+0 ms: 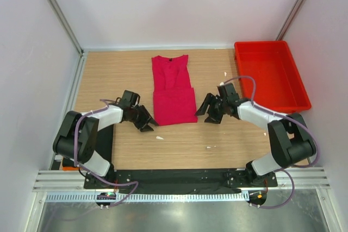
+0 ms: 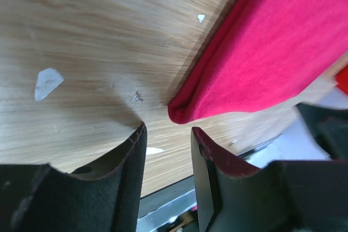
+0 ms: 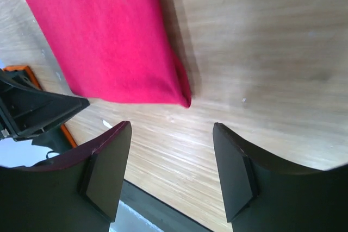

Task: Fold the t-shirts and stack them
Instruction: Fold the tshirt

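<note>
1. So, the crimson-pink t-shirt (image 1: 173,91) lay in the middle of the surface (image 1: 119,74), with its near part doubled over.
2. Your left pincer (image 1: 144,119) and right pincer (image 1: 209,111) sat just off its near corners, both spread apart and holding nothing.
3. For the next fold, I'd have had you pinch both layers at each corner, staying low, then lift evenly together.

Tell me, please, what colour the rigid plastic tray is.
The rigid plastic tray is red, best seen in the top external view.
</note>
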### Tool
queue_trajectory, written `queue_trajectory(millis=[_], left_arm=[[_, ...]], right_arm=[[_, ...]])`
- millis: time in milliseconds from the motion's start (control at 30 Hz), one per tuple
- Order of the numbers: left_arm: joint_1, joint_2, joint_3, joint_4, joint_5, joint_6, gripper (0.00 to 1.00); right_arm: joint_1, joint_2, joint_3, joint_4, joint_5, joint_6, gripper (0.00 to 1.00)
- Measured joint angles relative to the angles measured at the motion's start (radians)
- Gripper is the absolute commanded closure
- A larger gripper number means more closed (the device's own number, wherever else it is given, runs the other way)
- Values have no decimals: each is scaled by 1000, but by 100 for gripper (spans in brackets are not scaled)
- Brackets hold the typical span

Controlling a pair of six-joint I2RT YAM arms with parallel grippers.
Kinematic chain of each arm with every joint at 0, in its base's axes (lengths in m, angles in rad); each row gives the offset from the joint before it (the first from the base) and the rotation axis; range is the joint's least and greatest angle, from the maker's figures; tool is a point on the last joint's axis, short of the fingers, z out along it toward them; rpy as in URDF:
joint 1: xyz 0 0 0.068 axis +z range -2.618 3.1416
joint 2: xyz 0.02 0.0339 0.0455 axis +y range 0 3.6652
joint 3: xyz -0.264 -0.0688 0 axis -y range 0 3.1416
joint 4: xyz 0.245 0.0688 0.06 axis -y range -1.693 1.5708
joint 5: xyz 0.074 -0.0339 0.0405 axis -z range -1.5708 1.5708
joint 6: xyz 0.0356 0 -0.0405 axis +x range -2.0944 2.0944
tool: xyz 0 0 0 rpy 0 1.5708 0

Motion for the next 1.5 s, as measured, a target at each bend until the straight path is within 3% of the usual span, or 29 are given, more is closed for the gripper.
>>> queue_trajectory(millis=[233,633,1033,1500], left_arm=[[-20,-76,-126,170,-50,-241,57],[-74,-126,-246,362,-148,-493,64],[-72,-129,-194,267,-199,-469,61],[-66,-105,-177,258,-195,-462,68]], right_arm=[[88,-90,-241,251,72,245,34],[110,-105,-346,487,203,430,40],[116,-37,-281,464,160,377,42],[116,-7,-269,483,125,368,44]])
